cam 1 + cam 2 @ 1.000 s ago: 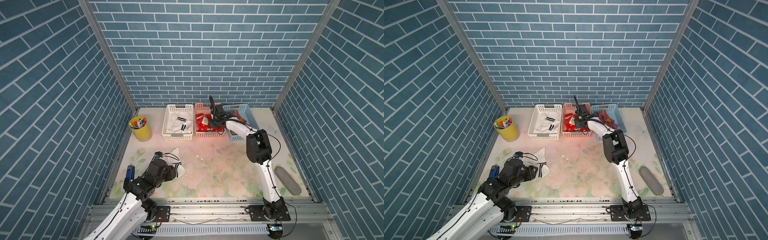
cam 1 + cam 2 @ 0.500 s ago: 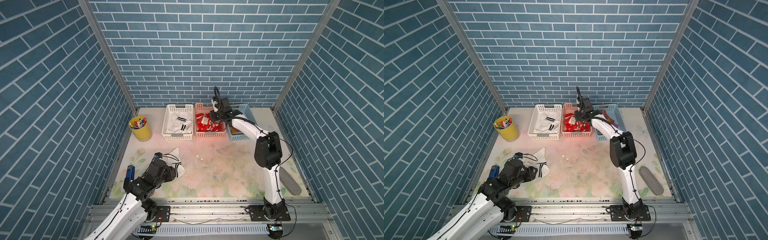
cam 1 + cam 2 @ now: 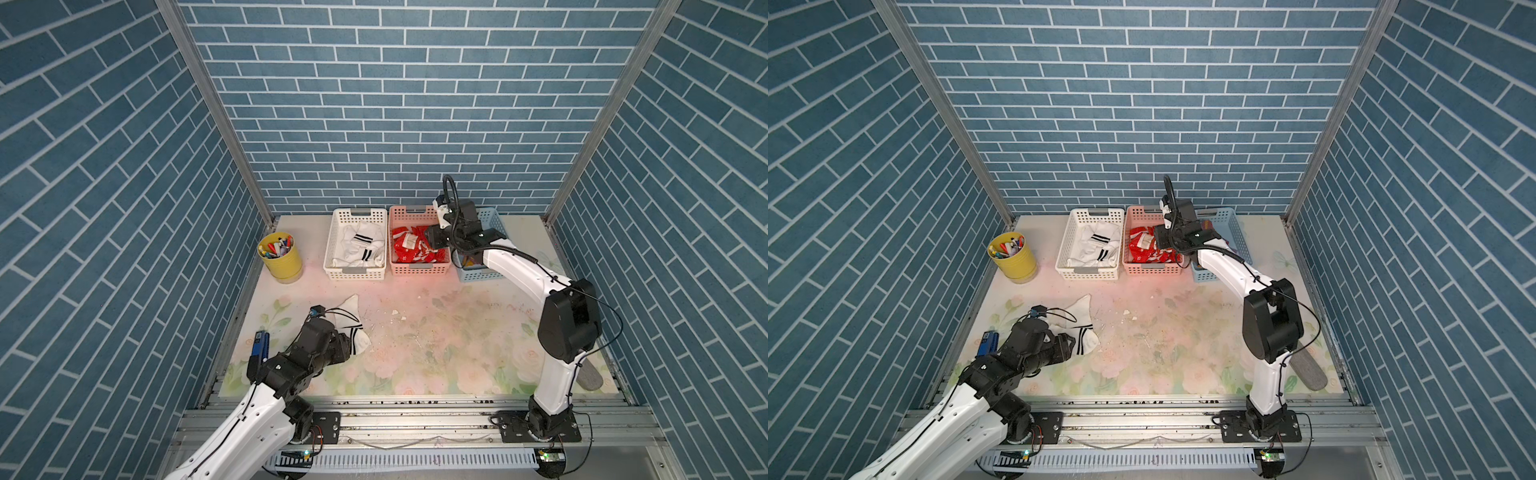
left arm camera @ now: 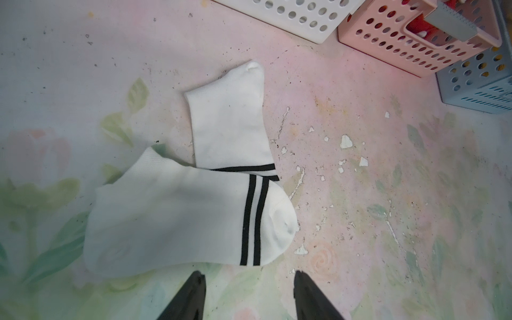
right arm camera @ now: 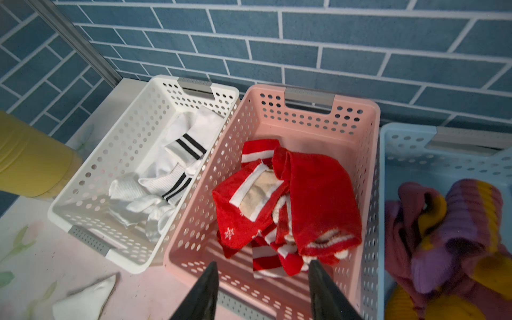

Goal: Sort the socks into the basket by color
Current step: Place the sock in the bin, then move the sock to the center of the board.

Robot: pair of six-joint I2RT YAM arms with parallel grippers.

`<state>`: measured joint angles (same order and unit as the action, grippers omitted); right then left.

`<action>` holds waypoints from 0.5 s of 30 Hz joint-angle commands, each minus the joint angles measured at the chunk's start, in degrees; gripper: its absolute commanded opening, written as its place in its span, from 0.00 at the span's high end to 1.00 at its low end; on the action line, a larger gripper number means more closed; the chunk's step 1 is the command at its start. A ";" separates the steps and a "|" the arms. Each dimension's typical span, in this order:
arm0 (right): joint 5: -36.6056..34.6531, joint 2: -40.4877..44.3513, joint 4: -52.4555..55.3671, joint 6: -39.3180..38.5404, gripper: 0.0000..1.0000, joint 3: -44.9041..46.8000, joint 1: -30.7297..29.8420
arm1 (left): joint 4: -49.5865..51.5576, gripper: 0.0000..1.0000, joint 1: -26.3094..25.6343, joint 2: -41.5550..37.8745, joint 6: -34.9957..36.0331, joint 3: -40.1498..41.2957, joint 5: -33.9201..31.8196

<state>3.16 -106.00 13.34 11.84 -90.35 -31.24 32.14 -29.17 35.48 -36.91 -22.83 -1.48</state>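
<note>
Against the frame a second ago, the right end effector (image 5: 262, 266) is raised higher over the pink basket (image 3: 419, 269), and its elbow is swung out toward the right wall. Its jaws are spread and nothing is held. Red socks (image 5: 318, 194) are heaped in the pink basket. The left end effector (image 4: 248, 274) is unchanged: it is held low with jaws apart and empty, just short of the white sock (image 4: 180, 216). That sock has black bands and lies folded on the bench (image 3: 436, 340), front left. More white socks (image 5: 166, 177) are seen in the white basket (image 3: 356, 272), and mauve socks (image 5: 457, 221) with mustard parts in the blue basket (image 3: 478, 275).

The three baskets are lined up side by side at the back wall. A yellow cup (image 3: 284, 262) of pens is set just left of them. A grey pad (image 3: 1308, 370) lies front right, partly hidden by the right arm. The bench is covered in a pale floral print, scuffed and flaked. Blue brick walls (image 3: 395, 104) close in three sides.
</note>
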 commanded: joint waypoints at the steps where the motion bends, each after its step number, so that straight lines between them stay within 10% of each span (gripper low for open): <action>1: 3.20 6.59 -3.90 2.53 0.47 5.95 -0.37 | -1.37 0.42 -0.21 1.88 -0.04 0.51 -0.62; 15: 2.29 23.60 -11.22 7.88 0.46 30.42 -7.54 | -13.20 0.40 -0.19 14.54 3.14 -0.45 -0.62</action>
<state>5.78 -85.69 5.45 16.34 -62.92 -37.56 23.51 -29.17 48.58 -35.57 -22.79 -1.43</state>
